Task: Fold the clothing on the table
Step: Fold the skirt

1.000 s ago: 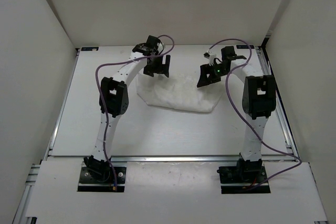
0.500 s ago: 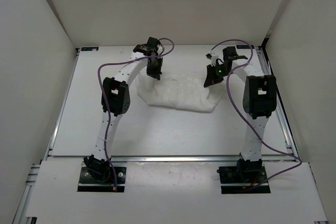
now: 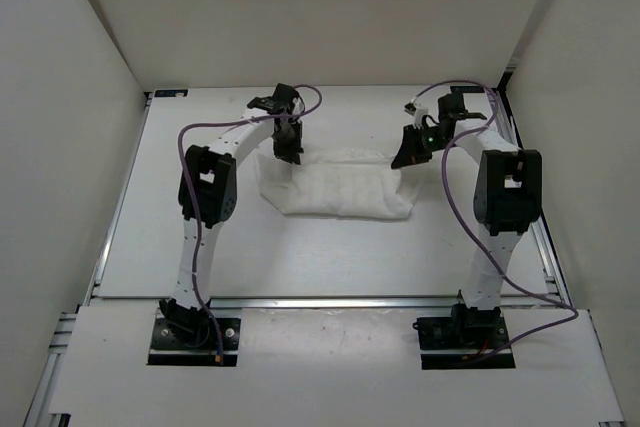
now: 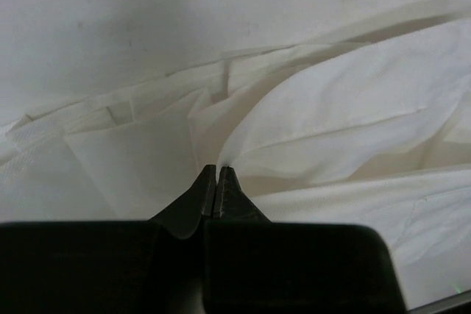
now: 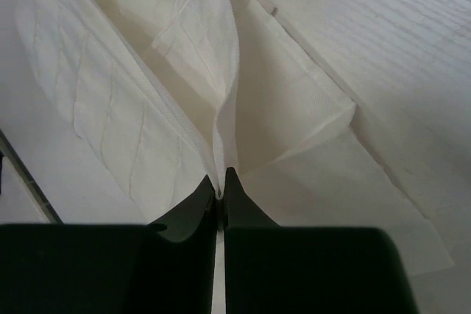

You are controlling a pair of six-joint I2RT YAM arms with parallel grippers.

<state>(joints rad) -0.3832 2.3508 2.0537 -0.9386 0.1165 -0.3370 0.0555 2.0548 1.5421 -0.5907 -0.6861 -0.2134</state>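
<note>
The white clothing (image 3: 340, 190) lies wrinkled on the table (image 3: 300, 257) between the two arms, stretched into a band. My left gripper (image 3: 287, 152) is shut on the clothing's far left edge; in the left wrist view a fold of the clothing (image 4: 331, 130) runs up out of the closed tips of my left gripper (image 4: 218, 170). My right gripper (image 3: 403, 158) is shut on the far right edge; in the right wrist view a ridge of the clothing (image 5: 147, 108) rises from the pinched tips of my right gripper (image 5: 221, 179).
White walls (image 3: 70, 97) enclose the table on the left, back and right. A silver rail (image 3: 320, 301) runs along the near edge, with both arm bases (image 3: 195, 332) on its near side. Purple cables (image 3: 455, 202) loop beside each arm.
Both grippers went from open to shut on the clothing's far edge. They have since drawn slightly apart, and the clothing has narrowed into a tighter band.
</note>
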